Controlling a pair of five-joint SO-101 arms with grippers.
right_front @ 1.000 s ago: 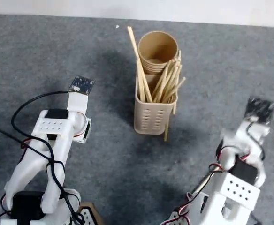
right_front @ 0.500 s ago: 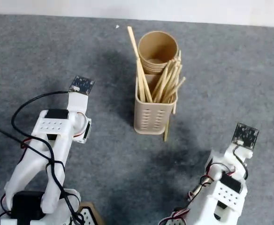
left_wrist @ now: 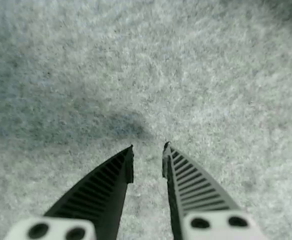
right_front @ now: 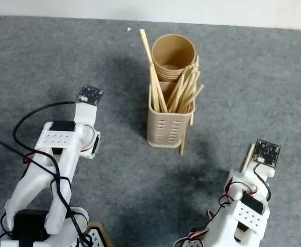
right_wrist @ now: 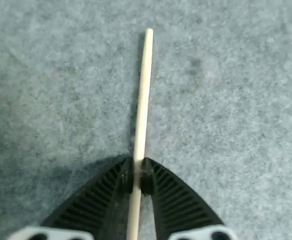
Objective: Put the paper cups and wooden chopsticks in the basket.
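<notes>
Right wrist view has the right gripper (right_wrist: 137, 172) pinched tight on a single wooden chopstick (right_wrist: 144, 85). Its two black fingers (right_wrist: 108, 197) press the stick from either side at their very tips, with no gap left but the stick itself. The chopstick runs straight out past the fingertips, in line with them. Its free end is well ahead over the grey carpet (right_wrist: 236, 75), and its other end passes back between the fingers toward the wrist. Whether the stick rests on the carpet or hangs just above it cannot be told.

In the left wrist view the left gripper (left_wrist: 147, 160) has its fingers a little apart, a narrow slot between the tips and nothing in it. Bare carpet lies ahead of them.

From the high view, the held chopstick (right_front: 249, 157) pokes out ahead of the right arm's fingers. The basket (right_front: 168, 128) stands well ahead of both pairs of fingers, between the two arms. Stacked paper cups (right_front: 173, 51) sit at its end farthest from the fingers, and a bundle of chopsticks (right_front: 181, 92) leans in the nearer part. A stray chopstick (right_front: 184, 141) leans against the outside of the basket wall, on the side nearer the right gripper's fingers.
</notes>
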